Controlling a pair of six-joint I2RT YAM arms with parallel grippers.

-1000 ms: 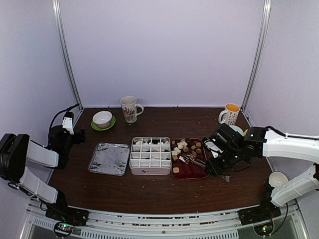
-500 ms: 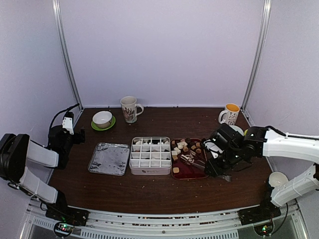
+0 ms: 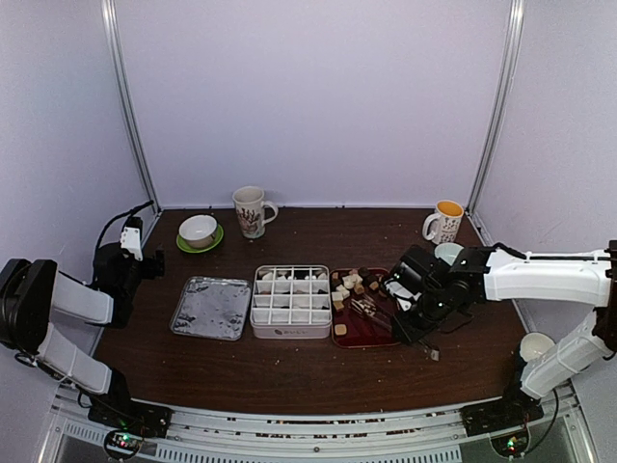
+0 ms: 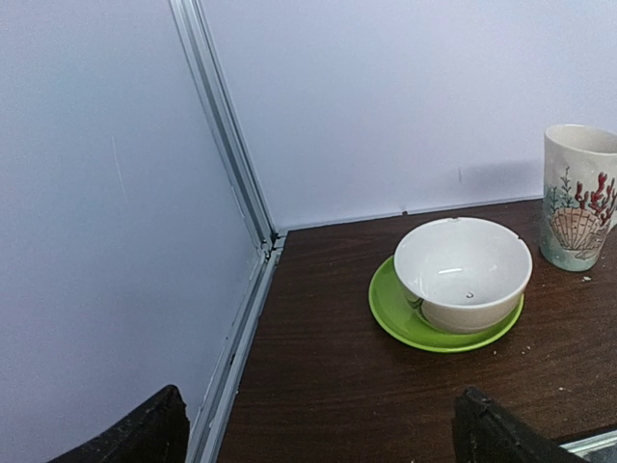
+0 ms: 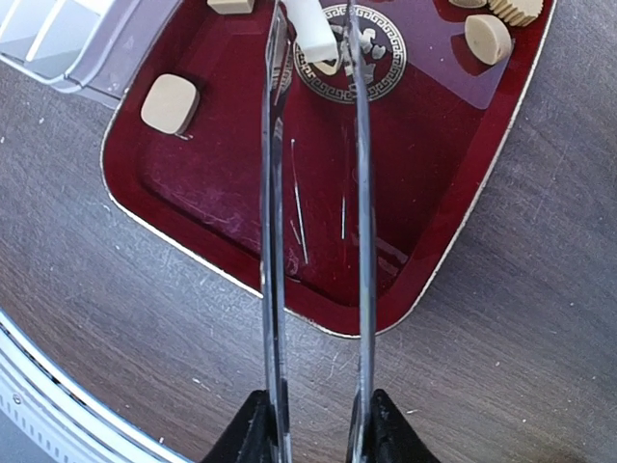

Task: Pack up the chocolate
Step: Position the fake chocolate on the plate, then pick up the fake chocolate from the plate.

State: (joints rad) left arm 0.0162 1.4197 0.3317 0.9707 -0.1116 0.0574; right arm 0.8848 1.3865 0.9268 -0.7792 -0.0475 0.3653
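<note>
Many chocolate pieces (image 3: 357, 283) in tan, cream and dark brown, bunched in the 12 o'clock half of the dark-red tray (image 3: 371, 338). Clock is on the top view, 12 = back wall.
One tan square (image 5: 170, 103) lies alone near the tray's 7 o'clock corner.
One white piece (image 5: 310, 27) sits between the tips of the metal tongs (image 5: 273, 241), over the gold crest printed on the tray floor. Can't tell if it's lifted or resting on the tray.
Tongs' blades run nearly parallel with a narrow gap.
Right hand (image 5: 313, 429) is clamped on the tongs' handle end, one finger pressing each blade from outside. Its arm comes in from the tray's 3 o'clock.
Divided white box (image 3: 290, 301) is just beside the tray at 9 o'clock. Back row seems to hold a few pieces, too small to be sure.
Foil tray (image 3: 211, 308) lies at 9 o'clock of the box, apart from it.
Left hand (image 4: 318, 442) is at the desk's (image 3: 289, 367) 9 o'clock edge, jaws spread wide, nothing between them. It faces a white bowl (image 4: 463, 270) on a green saucer (image 4: 405, 326).
Shell-print mug (image 4: 578, 193) stands at 3 o'clock of the bowl, apart from it.
Yellow-lined mug (image 3: 445, 221) stands at 1 o'clock of the tray, near the back right corner.
</note>
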